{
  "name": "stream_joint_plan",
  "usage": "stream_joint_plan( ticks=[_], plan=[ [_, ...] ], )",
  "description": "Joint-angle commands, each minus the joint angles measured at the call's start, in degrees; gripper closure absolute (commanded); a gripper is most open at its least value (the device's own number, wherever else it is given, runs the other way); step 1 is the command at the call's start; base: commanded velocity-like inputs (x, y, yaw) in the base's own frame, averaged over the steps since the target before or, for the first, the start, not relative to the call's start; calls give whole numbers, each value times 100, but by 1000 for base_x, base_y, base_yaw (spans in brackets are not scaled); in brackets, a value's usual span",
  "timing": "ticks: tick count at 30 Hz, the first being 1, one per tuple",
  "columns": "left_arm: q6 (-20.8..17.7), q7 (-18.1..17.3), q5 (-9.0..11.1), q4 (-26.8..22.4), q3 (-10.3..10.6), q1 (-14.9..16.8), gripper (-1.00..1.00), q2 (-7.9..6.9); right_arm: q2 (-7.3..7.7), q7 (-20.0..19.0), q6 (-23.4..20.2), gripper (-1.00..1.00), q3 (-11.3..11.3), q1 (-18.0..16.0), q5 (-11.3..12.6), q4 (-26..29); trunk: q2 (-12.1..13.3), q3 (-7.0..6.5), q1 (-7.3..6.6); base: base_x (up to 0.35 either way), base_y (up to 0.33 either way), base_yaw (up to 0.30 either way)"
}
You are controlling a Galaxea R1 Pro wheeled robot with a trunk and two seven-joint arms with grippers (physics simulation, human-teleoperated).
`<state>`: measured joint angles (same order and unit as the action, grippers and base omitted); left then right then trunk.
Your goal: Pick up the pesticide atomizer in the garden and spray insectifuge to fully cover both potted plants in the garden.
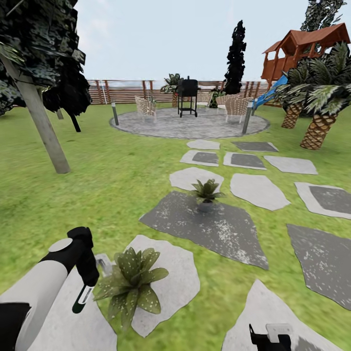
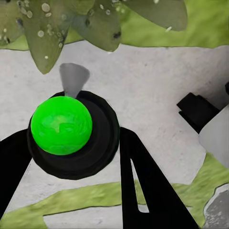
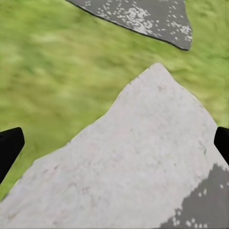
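1. The pesticide atomizer (image 1: 81,300) is a slim dark bottle with a green-and-white mark on its side, hanging nose-down from the left gripper (image 1: 87,280) just beside the near plant's leaves. In the left wrist view its end (image 2: 62,125) appears as a glossy bright green dome set in a round black collar.
2. The left gripper's two flat black fingers (image 2: 143,186) stand on either side of that collar, touching it; the jaws are clenched on the atomizer.
3. The near potted plant (image 1: 130,282) is a low rosette of broad, pointed, matte green leaves flecked with pale spots. It sits on a pale, rough, irregular stepping stone (image 1: 170,287). Its spotted leaves (image 2: 52,28) lie close ahead of the bottle in the left wrist view.
4. The far potted plant (image 1: 207,192) is a smaller rosette in a small grey pot, standing on a dark grey speckled stone slab (image 1: 214,229).
5. The right gripper (image 1: 268,339) sits low at the frame's lower edge over another pale stone (image 3: 143,162). Its black fingertips (image 3: 9,145) sit at opposite edges of the right wrist view, far apart, with nothing between them: the jaws are released.
6. The lawn (image 1: 112,175) is textured green grass. Beyond lie a round paved patio (image 1: 190,124), a black grill (image 1: 187,96), wicker chairs (image 1: 145,107), a brown slatted fence (image 1: 122,90), palm trees (image 1: 319,105) and a red-roofed play structure (image 1: 302,48).
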<state>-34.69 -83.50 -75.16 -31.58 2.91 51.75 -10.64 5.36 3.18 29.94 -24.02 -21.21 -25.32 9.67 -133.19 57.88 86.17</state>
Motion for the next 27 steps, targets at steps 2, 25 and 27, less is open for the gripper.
stream_joint_plan(
  ticks=[2,25,27],
  plan=[
    [-63,-31,-7,-7,19,1,100,6,0,33,20,-100,-24,-2,-60,-9,-2,5,1,215,218,0],
    [11,-21,-414,-66,33,-486,100,-61,0,33,20,-100,-22,-5,-60,-6,-2,5,1,17,25,0],
    [-12,-18,-607,-71,14,-483,100,-79,0,33,20,-100,-23,-5,-60,-3,-2,5,1,-196,140,0]
  ],
)
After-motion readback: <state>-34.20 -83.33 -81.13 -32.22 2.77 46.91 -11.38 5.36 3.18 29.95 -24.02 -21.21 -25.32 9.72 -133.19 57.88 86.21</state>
